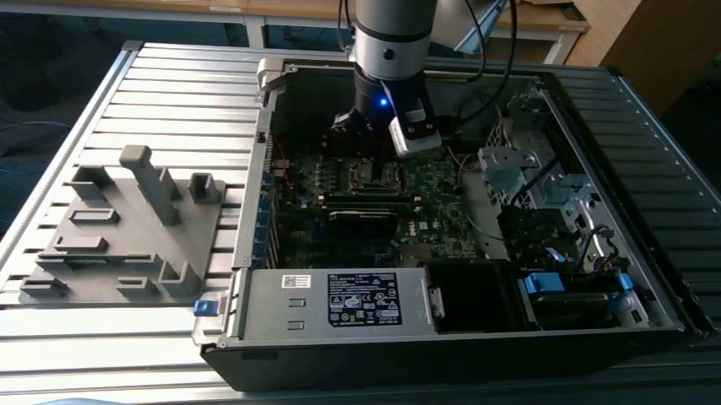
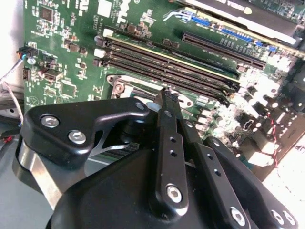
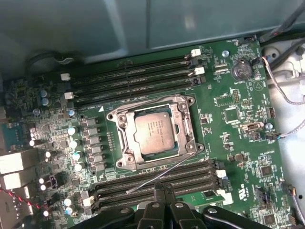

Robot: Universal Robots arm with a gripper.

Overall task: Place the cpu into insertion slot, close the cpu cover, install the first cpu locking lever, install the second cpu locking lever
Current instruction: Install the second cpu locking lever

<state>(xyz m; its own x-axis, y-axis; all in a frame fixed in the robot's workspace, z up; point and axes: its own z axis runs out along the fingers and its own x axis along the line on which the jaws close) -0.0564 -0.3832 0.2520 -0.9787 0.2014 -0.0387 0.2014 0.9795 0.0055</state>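
The cpu [image 3: 153, 132], a silvery square chip, lies flat in the insertion slot [image 1: 376, 175] on the green board. The cpu cover [image 3: 187, 125], a metal frame, is down around the chip. One thin locking lever [image 3: 162, 171] slants up and away from the socket over the memory slots. The other lever [image 3: 143, 106] runs along the cover's opposite side; I cannot tell if it is latched. My gripper [image 3: 162, 192] hangs over the memory slots beside the socket, shut with nothing in it. In the second wrist view the gripper [image 2: 167, 98] tips sit close to the socket's rim [image 2: 128, 88].
Long black memory slots [image 3: 133, 78] flank the socket on both sides. The case walls [image 1: 270, 84] surround the board. Cables and drive cages [image 1: 552, 194] fill the exterior view's right. A labelled power supply [image 1: 338, 299] sits in front. A grey fixture plate [image 1: 124, 228] lies outside, left.
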